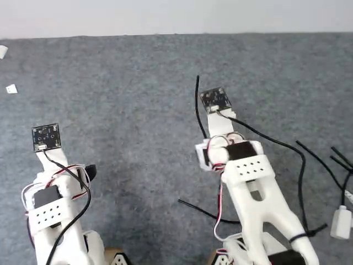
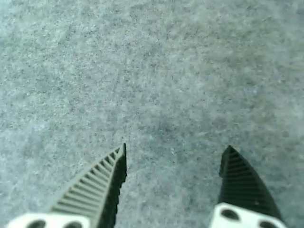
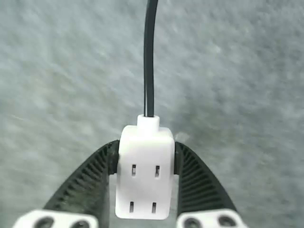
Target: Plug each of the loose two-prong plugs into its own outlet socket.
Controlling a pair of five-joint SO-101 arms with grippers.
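Right wrist view: right claw (image 3: 146,145) grips a white, seemingly double outlet socket (image 3: 144,175); left wrist view: left claw (image 2: 176,146) wide.

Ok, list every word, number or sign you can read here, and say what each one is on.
None can be read.
Socket in the right gripper: plain white, slots but no print.
Left arm's board and right arm's board: tiny marks, too small to read.
White block on a cord, and the scraps: no legible print.
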